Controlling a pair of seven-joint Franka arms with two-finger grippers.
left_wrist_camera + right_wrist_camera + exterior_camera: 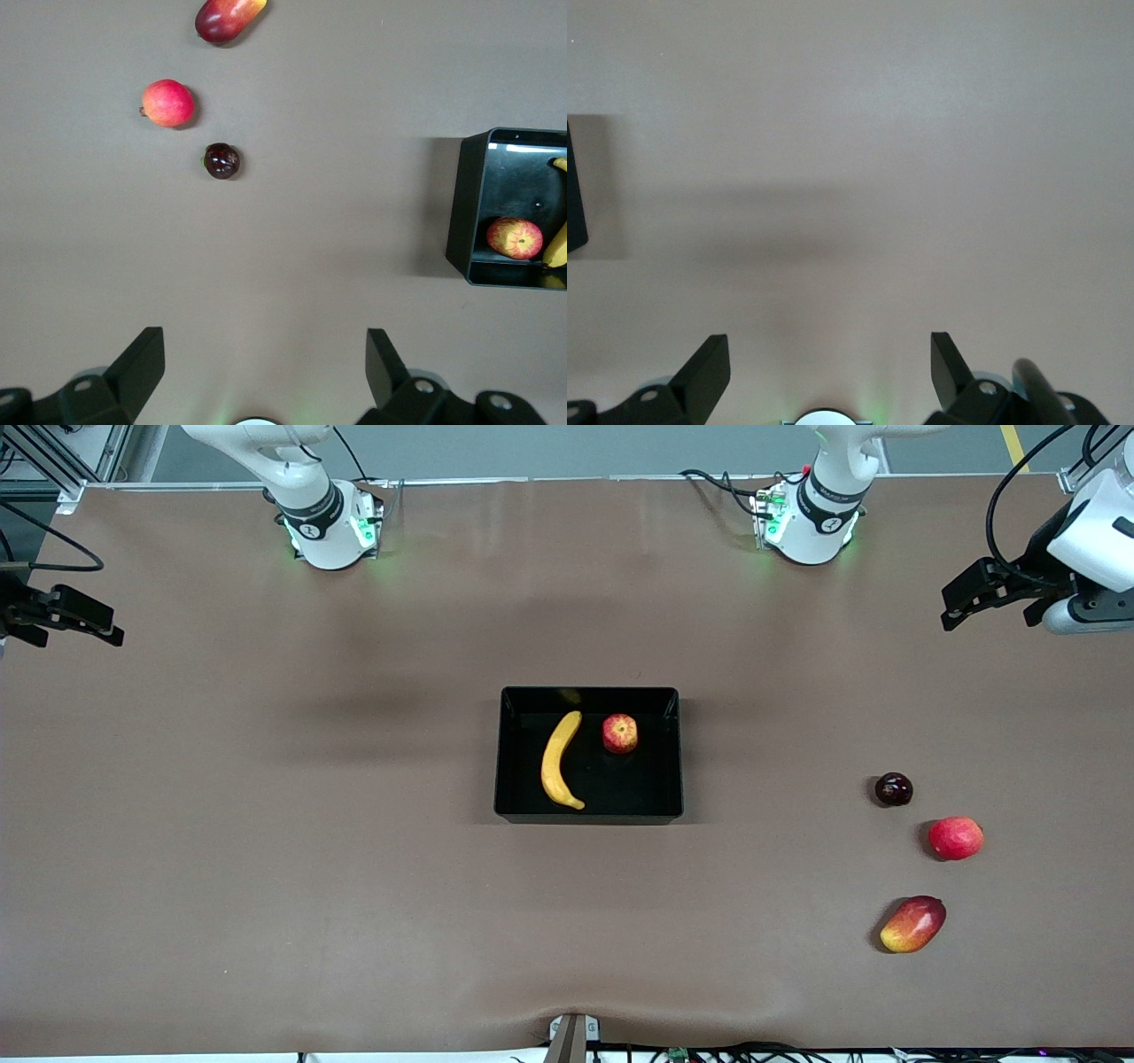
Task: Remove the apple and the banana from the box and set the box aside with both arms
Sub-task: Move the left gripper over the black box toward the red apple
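Observation:
The black box (pixel 502 753) sits in the middle of the table. Inside it lie the yellow banana (pixel 561 760) and the small streaked red apple (pixel 620 733) beside it. The left wrist view shows the box (pixel 469 204) with the apple (pixel 515 238) and part of the banana (pixel 558 248) in it. My left gripper (pixel 983 607) (pixel 264 363) hangs open and empty over bare table at the left arm's end. My right gripper (pixel 75 624) (pixel 830 363) hangs open and empty over bare table at the right arm's end. A corner of the box (pixel 574 204) shows in the right wrist view.
Three loose fruits lie toward the left arm's end of the table: a dark round fruit (pixel 894 789) (pixel 221 160), a plain red pomegranate (pixel 956 838) (pixel 168 103) and, nearest the front camera, a red-yellow mango (pixel 913 924) (pixel 229 16).

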